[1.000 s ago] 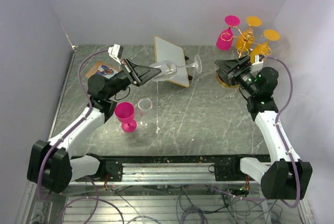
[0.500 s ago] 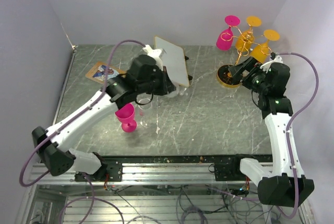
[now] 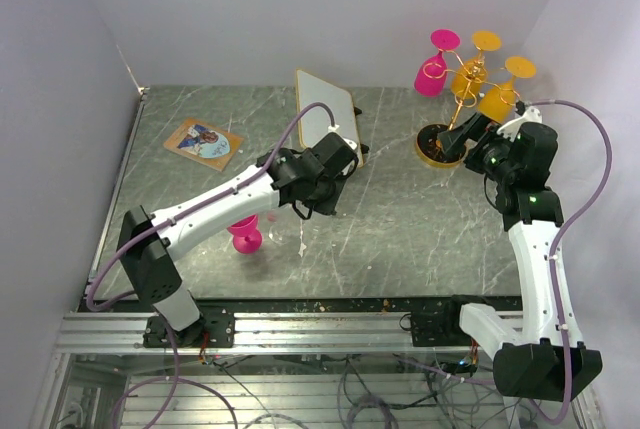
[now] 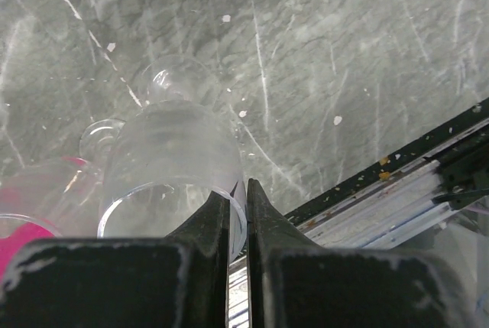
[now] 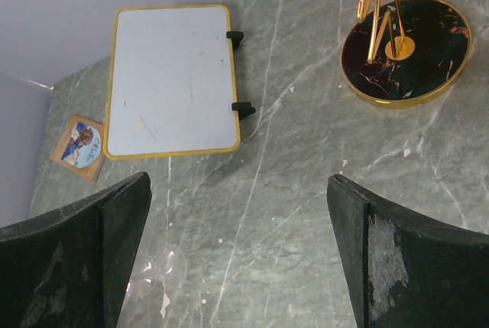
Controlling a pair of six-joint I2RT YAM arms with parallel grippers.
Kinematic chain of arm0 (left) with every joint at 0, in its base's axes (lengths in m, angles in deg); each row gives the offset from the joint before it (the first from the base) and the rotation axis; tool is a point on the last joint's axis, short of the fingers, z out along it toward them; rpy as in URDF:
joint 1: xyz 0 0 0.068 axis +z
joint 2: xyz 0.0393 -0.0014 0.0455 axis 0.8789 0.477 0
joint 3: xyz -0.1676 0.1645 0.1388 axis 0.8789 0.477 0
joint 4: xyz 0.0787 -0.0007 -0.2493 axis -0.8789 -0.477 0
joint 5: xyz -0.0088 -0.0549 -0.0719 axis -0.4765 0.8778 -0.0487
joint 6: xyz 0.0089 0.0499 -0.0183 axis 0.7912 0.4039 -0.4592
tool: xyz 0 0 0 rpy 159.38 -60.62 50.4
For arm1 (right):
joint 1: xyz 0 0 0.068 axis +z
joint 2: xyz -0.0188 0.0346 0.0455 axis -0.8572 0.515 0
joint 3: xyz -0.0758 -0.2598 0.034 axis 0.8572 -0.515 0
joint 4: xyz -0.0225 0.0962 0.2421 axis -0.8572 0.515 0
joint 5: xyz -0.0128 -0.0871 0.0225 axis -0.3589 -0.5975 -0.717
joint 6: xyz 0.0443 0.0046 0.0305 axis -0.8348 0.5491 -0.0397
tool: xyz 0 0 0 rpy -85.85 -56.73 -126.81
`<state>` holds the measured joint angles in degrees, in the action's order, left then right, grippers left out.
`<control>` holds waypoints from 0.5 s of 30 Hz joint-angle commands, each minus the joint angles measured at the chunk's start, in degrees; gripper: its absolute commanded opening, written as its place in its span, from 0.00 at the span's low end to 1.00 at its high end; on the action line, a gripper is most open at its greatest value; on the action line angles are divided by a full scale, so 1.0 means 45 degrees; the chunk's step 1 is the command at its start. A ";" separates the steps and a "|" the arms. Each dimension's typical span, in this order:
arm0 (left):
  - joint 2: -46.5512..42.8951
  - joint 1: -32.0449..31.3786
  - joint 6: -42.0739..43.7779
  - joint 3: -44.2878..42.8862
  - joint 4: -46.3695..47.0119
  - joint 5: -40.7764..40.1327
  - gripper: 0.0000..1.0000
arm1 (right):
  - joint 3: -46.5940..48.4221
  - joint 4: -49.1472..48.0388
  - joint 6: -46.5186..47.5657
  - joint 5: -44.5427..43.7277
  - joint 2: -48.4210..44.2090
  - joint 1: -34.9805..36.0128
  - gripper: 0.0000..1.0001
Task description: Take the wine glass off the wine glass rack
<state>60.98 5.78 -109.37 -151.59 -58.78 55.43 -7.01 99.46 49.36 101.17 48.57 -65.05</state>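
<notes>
Your left fingers pinch the clear glass by its rim; the stem is indistinct. Right fingers gape wide. The rack top is cut off.

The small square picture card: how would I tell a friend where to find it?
Look at the grey marble-patterned table, toward its far left corner. The small square picture card lies flat there, left of the white gold-framed board. It alone carries a printed picture and an orange-brown border.
</notes>
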 commanded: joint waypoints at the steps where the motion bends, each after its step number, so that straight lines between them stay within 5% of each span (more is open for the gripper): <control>1: 0.0275 -0.0020 0.0580 -0.0694 -0.0391 -0.0743 0.07 | -0.0123 0.0061 0.0309 0.0104 -0.0230 -0.0057 0.98; 15: 0.0926 -0.0019 0.0771 -0.0477 -0.0004 -0.0230 0.08 | 0.0716 0.0587 0.0622 -0.0098 -0.0957 -0.0056 0.98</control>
<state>65.03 5.83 -107.14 -152.92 -60.20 54.25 -6.09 101.10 50.85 101.30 45.48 -65.05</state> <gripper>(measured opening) 0.121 0.982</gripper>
